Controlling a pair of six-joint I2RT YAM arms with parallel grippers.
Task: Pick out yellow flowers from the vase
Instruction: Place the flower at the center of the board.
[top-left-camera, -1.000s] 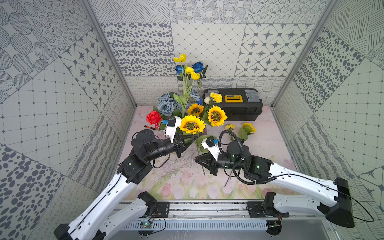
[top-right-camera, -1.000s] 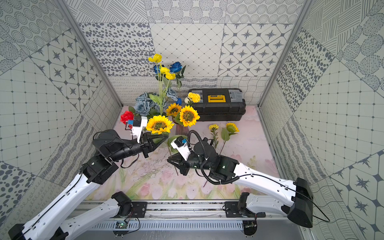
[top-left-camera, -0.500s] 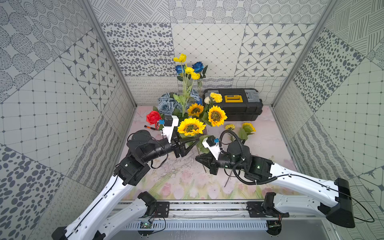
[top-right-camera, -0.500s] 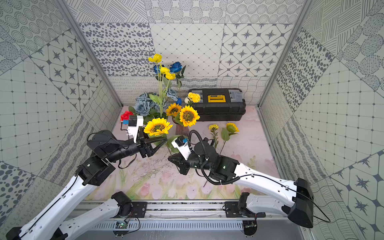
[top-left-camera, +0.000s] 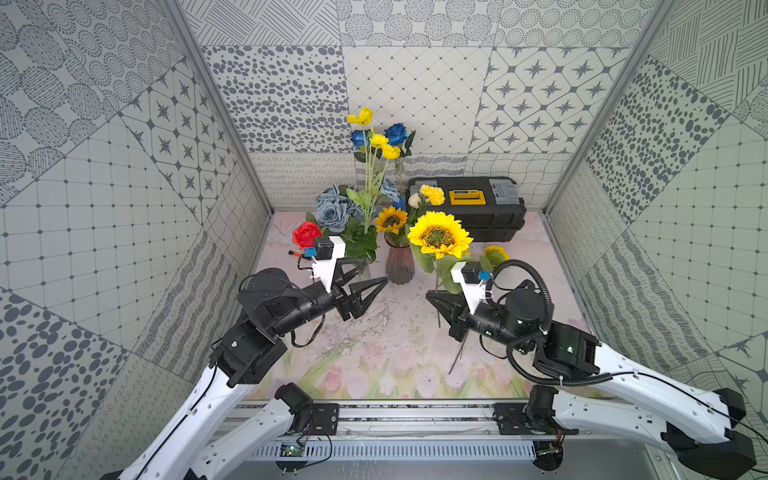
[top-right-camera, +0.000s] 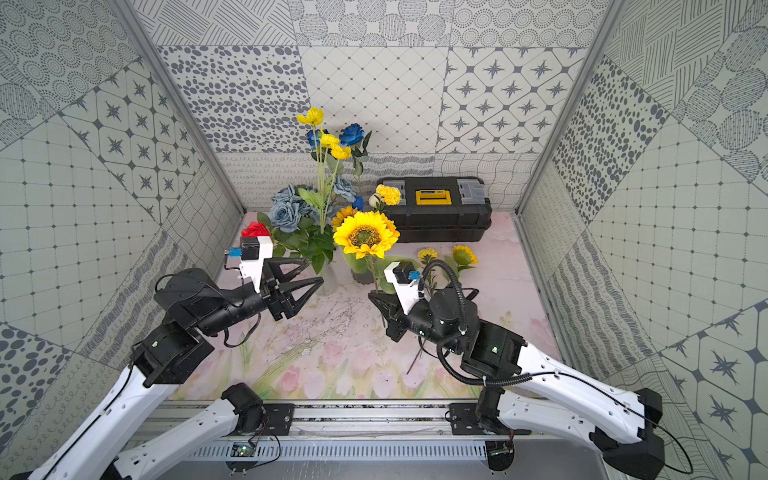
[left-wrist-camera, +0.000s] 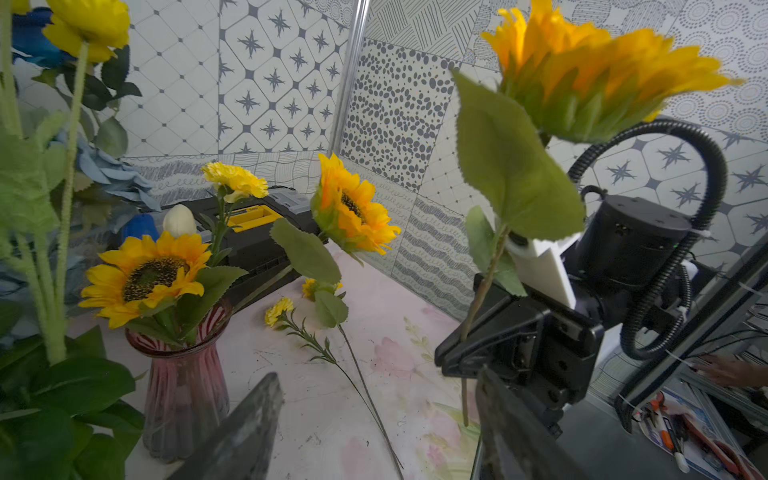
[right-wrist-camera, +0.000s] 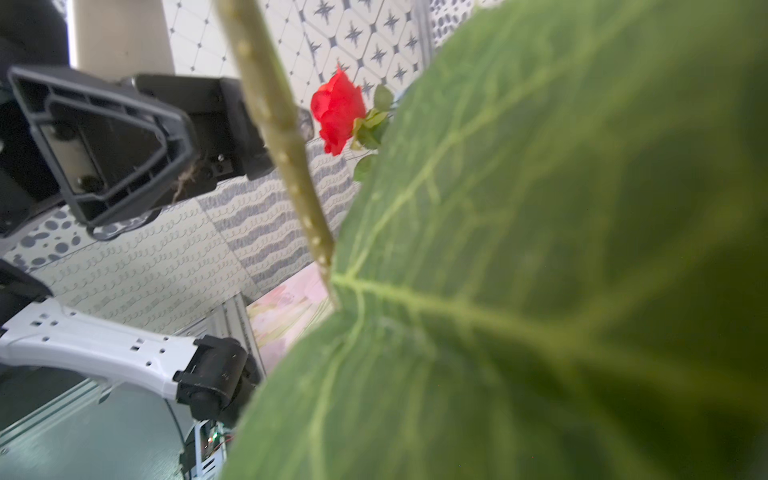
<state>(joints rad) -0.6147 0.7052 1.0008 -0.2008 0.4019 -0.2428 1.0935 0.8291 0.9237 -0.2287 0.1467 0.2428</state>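
Patterned tile walls close in a floral mat (top-left-camera: 374, 353). At the left, the left gripper (top-left-camera: 377, 271) hangs empty, jaws wide apart, just beside the clear vase (top-right-camera: 328, 281) of grey-blue roses (top-left-camera: 330, 212) and a tall yellow spray (top-left-camera: 376, 139). Centre, the pink vase (top-left-camera: 399, 262) holds a small sunflower (top-left-camera: 391, 219) and a yellow pompom (top-left-camera: 432, 194). Right of it, the right gripper (top-left-camera: 436, 300) is clamped low on the stem of the big sunflower (top-left-camera: 439, 235), upright, clear of any vase. Two yellow blooms (top-right-camera: 464, 254) lie beyond on the mat. Gripped so low, the heavy head may swing and knock the pink vase; its leaf blinds the right wrist camera.
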